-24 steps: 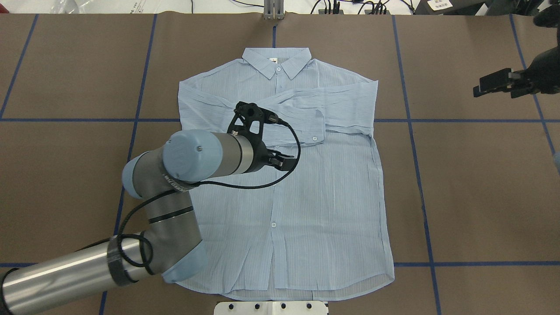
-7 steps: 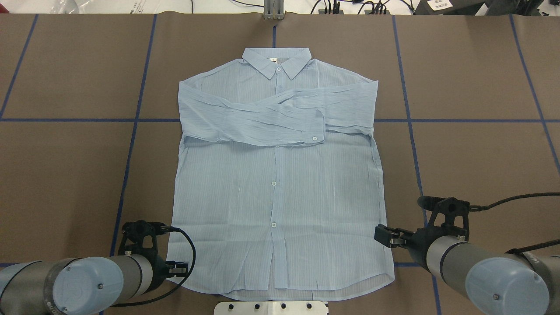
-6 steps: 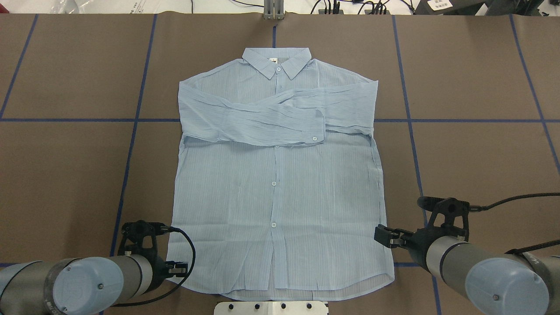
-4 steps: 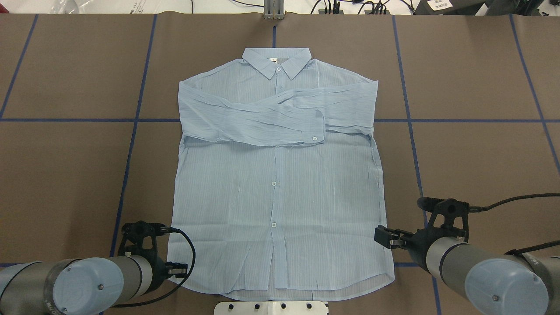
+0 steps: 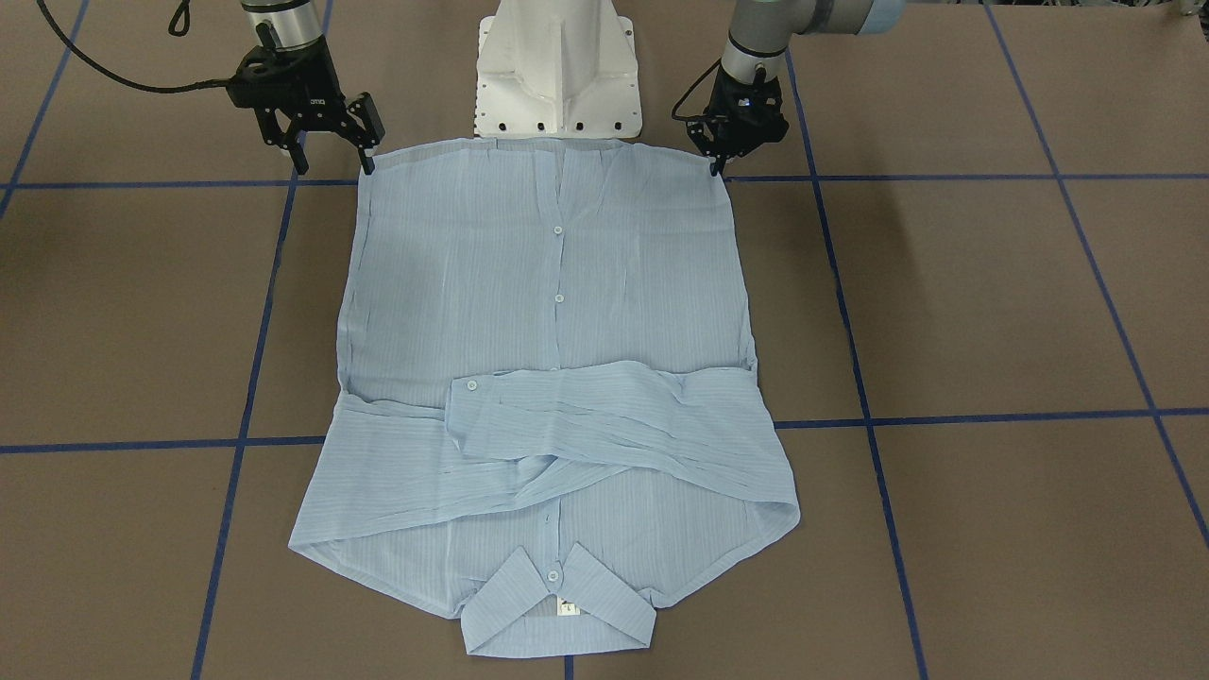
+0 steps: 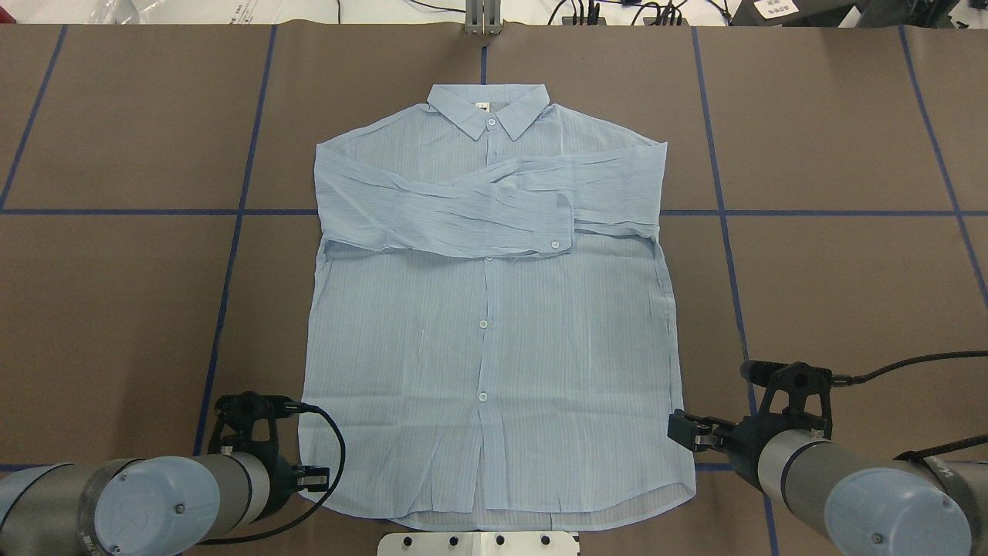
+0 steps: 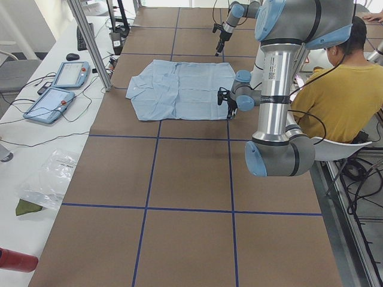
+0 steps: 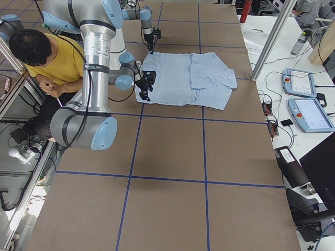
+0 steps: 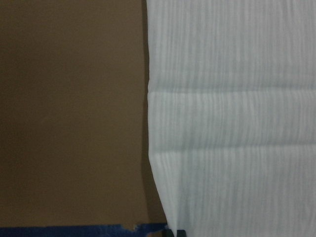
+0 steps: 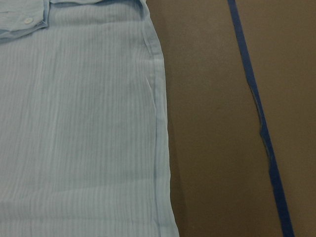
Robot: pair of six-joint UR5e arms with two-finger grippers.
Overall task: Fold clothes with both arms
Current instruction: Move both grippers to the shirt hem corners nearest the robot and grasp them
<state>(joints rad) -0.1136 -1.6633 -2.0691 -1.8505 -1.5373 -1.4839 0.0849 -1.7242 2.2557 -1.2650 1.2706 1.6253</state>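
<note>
The light-blue striped shirt [image 6: 486,324] [image 5: 557,312] lies flat and buttoned, collar away from the robot, with both sleeves folded across the chest. My left gripper [image 6: 315,478] [image 5: 718,162] hangs low at the hem's left corner, just outside the fabric, and is closed. My right gripper [image 6: 687,431] [image 5: 333,162] stands open at the hem's right corner with nothing between its fingers. The left wrist view shows the shirt's side edge [image 9: 232,123] on brown table. In the right wrist view the other side edge [image 10: 79,123] runs next to a blue tape line [image 10: 256,113].
The white pedestal base [image 5: 557,76] stands right behind the hem. Blue tape lines cross the brown table [image 6: 849,293]. A seated person in a yellow top [image 7: 335,89] is behind the robot. Two teach pendants [image 7: 60,89] lie on the side table beyond the collar.
Since 3.3 s ago the left arm has drawn back from the shirt's middle to the hem corner, and the right arm came in. In the last half second the right gripper slid slightly toward the robot.
</note>
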